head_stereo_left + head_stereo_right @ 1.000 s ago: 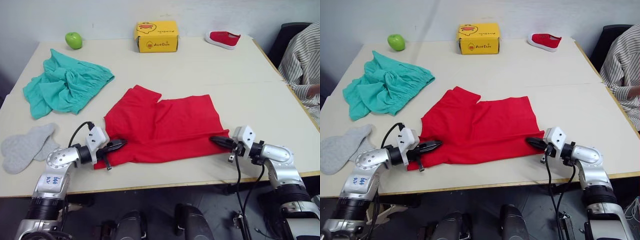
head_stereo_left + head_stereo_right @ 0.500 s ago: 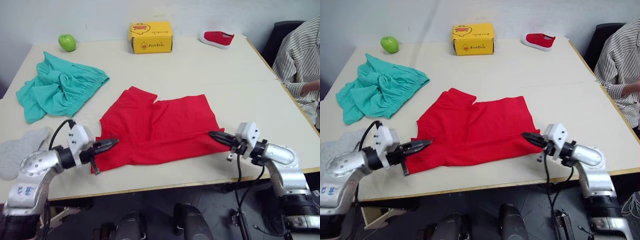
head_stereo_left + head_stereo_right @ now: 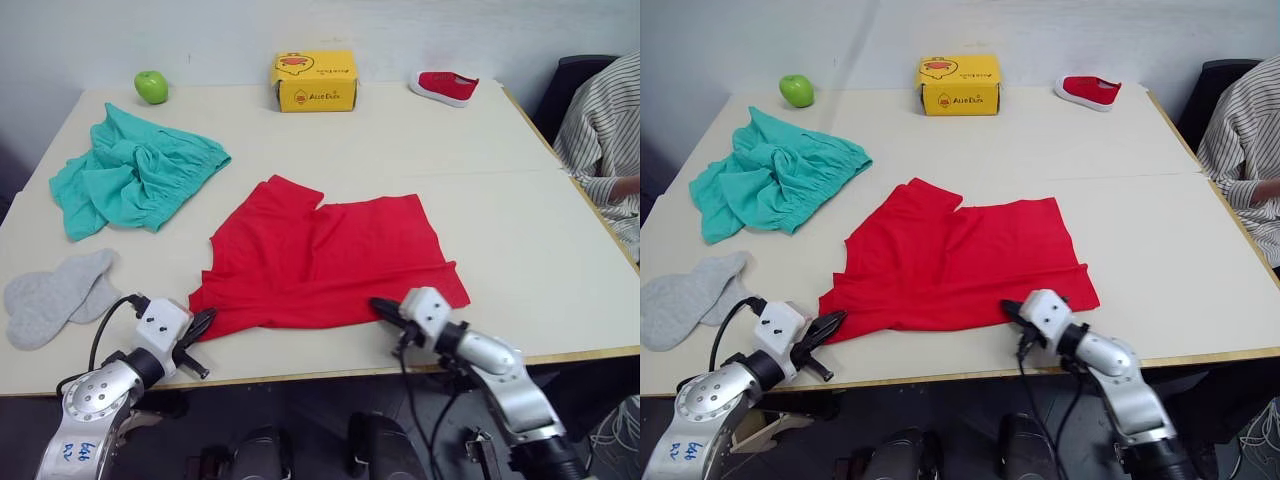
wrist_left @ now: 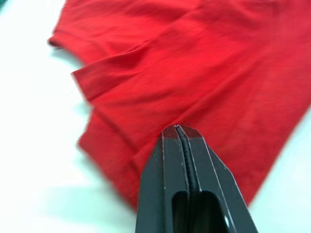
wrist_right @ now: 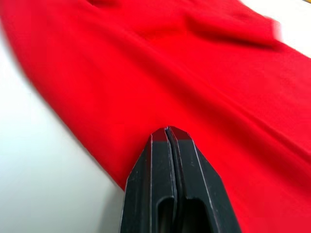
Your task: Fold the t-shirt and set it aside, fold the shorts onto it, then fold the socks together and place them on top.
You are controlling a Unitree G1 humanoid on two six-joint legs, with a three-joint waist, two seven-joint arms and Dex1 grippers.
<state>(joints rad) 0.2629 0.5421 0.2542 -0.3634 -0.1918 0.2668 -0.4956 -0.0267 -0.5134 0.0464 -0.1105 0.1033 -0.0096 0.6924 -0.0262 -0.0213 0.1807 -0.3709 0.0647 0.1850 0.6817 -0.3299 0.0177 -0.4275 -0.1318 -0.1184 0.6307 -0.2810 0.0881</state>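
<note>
Lying partly folded at mid-table: t-shirt point(image 3: 325, 262), with shorts point(image 3: 130, 180) bunched at far left and socks point(image 3: 55, 296) near the left edge, both untouched. Now sitting on the shirt's near left corner with fingers pressed together on nothing: left gripper point(image 3: 200, 322), having slid outward while shut; likewise clenched empty, right gripper point(image 3: 382, 306), shifted inward from the right corner to the near hem's middle. Probably setting up the next fold, first fold seeming done.

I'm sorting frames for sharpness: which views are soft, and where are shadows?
Left wrist view: the left gripper is crisp, the t-shirt behind it blurs, with a shadow under its near hem. Right wrist view: the same, cloth soft beyond the right gripper. Left eye view: evenly lit, the shorts sharp.
</note>
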